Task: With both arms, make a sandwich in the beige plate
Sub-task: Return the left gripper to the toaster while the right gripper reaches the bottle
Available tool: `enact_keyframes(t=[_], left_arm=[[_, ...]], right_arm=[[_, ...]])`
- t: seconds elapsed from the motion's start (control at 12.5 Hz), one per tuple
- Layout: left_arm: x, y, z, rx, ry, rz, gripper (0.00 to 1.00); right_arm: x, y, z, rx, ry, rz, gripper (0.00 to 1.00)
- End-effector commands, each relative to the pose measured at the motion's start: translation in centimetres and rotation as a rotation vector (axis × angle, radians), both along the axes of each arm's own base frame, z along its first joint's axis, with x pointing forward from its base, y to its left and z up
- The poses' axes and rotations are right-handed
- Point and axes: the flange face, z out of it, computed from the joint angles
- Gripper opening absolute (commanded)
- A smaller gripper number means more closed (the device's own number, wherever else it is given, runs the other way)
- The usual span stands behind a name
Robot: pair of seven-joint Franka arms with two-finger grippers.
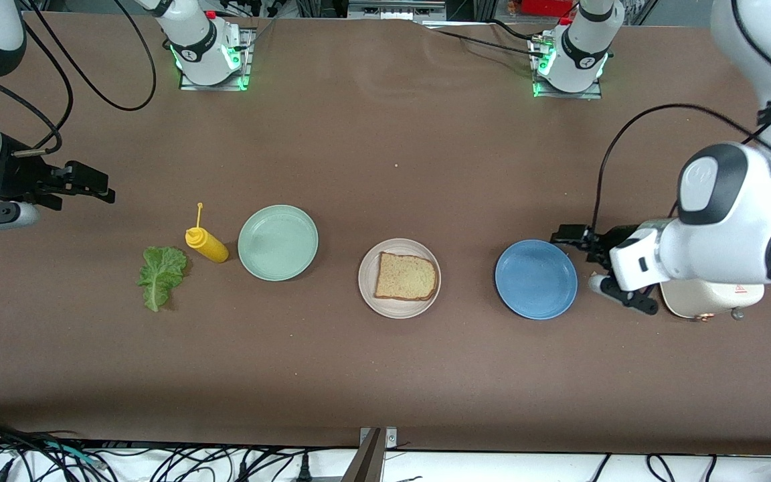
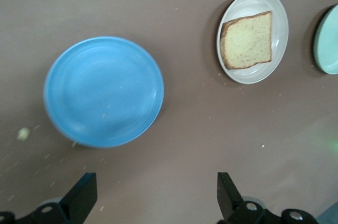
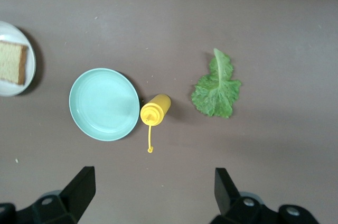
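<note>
Bread slice (image 1: 406,276) on beige plate (image 1: 369,294)

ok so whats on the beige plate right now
One bread slice lies flat on the beige plate, nothing on top of it. The part of the plate under the slice is covered, so whether anything lies beneath cannot be seen. The lettuce lies on the table.

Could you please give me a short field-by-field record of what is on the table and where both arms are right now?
beige plate: middle of the row, holds one bread slice
green plate: empty, beside the mustard bottle
blue plate: empty, toward the left arm's end
lettuce leaf: on the table, toward the right arm's end
left gripper: open, beside the blue plate, holds nothing
right gripper: open, raised near the lettuce end, holds nothing
</note>
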Motion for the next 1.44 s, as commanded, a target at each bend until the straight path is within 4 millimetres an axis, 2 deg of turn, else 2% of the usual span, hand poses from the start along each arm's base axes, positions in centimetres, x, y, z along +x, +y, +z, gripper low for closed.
enact_keyframes(t=[0.0, 0.24, 0.4, 0.48, 0.56, 0.8, 1.04, 1.2, 1.36], left_arm=[[-2.4, 1.8, 5.3, 0.116, -0.017, 0.016, 1.00], [-4.2, 6.3, 10.7, 0.192, -0.080, 0.084, 1.00], [-5.4, 9.1, 13.2, 0.220, -0.098, 0.134, 1.00], [-5.9, 9.6, 14.0, 0.229, -0.111, 0.143, 1.00], [-6.6, 9.8, 14.7, 0.244, -0.123, 0.149, 1.00], [-9.4, 9.5, 16.1, 0.340, -0.183, 0.175, 1.00], [-11.1, 9.3, 15.3, 0.334, -0.185, 0.219, 1.00], [-11.4, 10.0, 15.2, 0.299, -0.224, 0.239, 1.00], [-11.4, 9.5, 15.1, 0.314, -0.198, 0.228, 1.00]], right_arm=[[0.6, -1.7, -1.2, 0.123, -0.017, 0.120, 1.00], [0.5, -4.6, -5.4, 0.237, -0.046, 0.258, 1.00], [0.4, -6.6, -7.9, 0.323, -0.103, 0.354, 1.00], [0.7, -7.1, -9.9, 0.373, -0.113, 0.397, 1.00], [0.9, -8.1, -11.1, 0.417, -0.143, 0.449, 1.00], [1.9, -10.1, -16.7, 0.555, -0.225, 0.602, 1.00], [2.7, -10.1, -22.4, 0.684, -0.337, 0.740, 1.00], [3.1, -9.5, -27.1, 0.773, -0.435, 0.834, 1.00], [3.0, -9.4, -29.9, 0.806, -0.490, 0.898, 1.00]])
